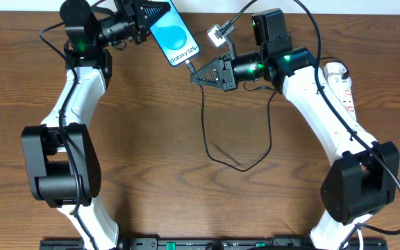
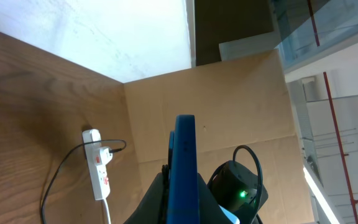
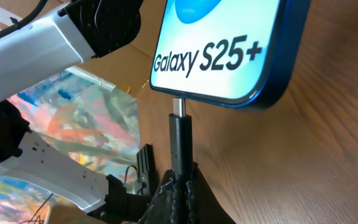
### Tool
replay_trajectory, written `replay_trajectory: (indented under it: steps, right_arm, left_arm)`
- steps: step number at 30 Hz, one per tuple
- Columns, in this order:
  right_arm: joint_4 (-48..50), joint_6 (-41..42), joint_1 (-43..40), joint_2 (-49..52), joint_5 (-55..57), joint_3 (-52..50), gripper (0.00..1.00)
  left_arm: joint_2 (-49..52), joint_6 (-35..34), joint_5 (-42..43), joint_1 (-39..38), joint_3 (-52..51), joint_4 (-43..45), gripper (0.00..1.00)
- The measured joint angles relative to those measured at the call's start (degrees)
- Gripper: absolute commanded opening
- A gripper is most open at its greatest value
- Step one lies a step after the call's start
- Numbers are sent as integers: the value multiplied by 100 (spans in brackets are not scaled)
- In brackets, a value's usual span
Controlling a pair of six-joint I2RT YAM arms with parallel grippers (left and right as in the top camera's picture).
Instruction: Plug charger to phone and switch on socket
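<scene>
One of each task thing, two arms, two tools. The left arm (image 1: pixel 75 104) runs up the left side of the bench (image 1: pixel 151 139) to the far edge. There the left tool (image 1: pixel 146 15) is clamped on the upper end of the single phone (image 1: pixel 173 35). The left wrist view has the phone (image 2: pixel 184 165) edge-on between the dark fingers (image 2: pixel 156 198). The phone slants near the far bench edge, screen up. I cannot tell whether it touches the wood.

Just right of it, the right tool (image 1: pixel 198 73) is closed on the plug end of the one charger (image 1: pixel 203 118). In the right wrist view the plug (image 3: pixel 180 140) stands out of the right tool (image 3: pixel 180 182). Its silver tip meets the port on the lower edge of the phone (image 3: pixel 229 43), and part of the silver shows.

The cable drops toward the bench's middle, loops, and climbs back toward the right arm (image 1: pixel 325 125). Bare wood spreads between the arms on either side of that loop.

The one socket (image 1: pixel 344 89) lies by the right bench edge, tight against the right arm. The switch position is too small to read.
</scene>
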Motion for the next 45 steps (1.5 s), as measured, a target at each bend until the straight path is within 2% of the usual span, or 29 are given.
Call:
replay_trajectory:
  steps: [26, 45]
  right_arm:
    - [348, 629, 0, 0, 129, -7, 1]
    - [321, 754, 7, 0, -4, -24, 1]
  left_arm:
    - [0, 48, -96, -9, 0, 4, 7]
    - [0, 299, 127, -33, 2, 22, 8]
